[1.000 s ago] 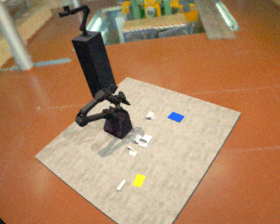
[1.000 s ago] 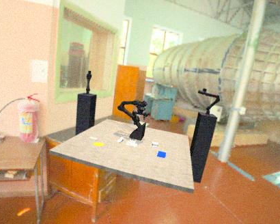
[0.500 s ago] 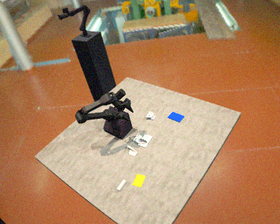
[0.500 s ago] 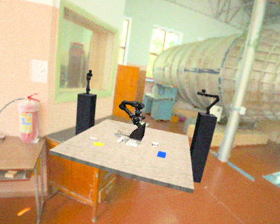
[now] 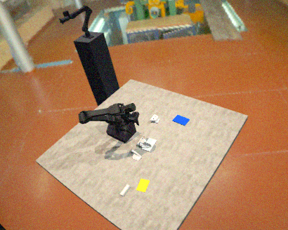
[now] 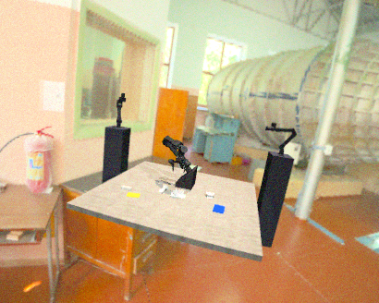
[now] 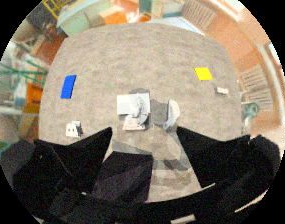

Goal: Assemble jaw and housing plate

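Observation:
The white base (image 5: 151, 141) (image 6: 177, 194) (image 7: 124, 106) lies on the table in front of the arm. A pale jaw (image 5: 144, 144) (image 7: 138, 107) lies over it; the pins and teeth are too small to tell. The other white jaw (image 5: 136, 156) (image 6: 163, 189) (image 7: 172, 114) lies on the table beside the base, apart from it. The white housing plate (image 5: 154, 118) (image 6: 210, 195) (image 7: 72, 129), with small dark holes, lies away on the other side of the base. My gripper (image 5: 136, 118) (image 7: 145, 129) is open and empty, held high above the table near the arm's base.
A blue patch (image 5: 180, 120) (image 6: 218, 209) (image 7: 68, 87) lies beyond the housing plate. A yellow patch (image 5: 142, 185) (image 6: 133, 195) (image 7: 203, 74) and a small white bar (image 5: 124, 190) (image 6: 126, 187) (image 7: 222, 91) lie on the loose jaw's side. Black pedestals with small arms stand outside the table.

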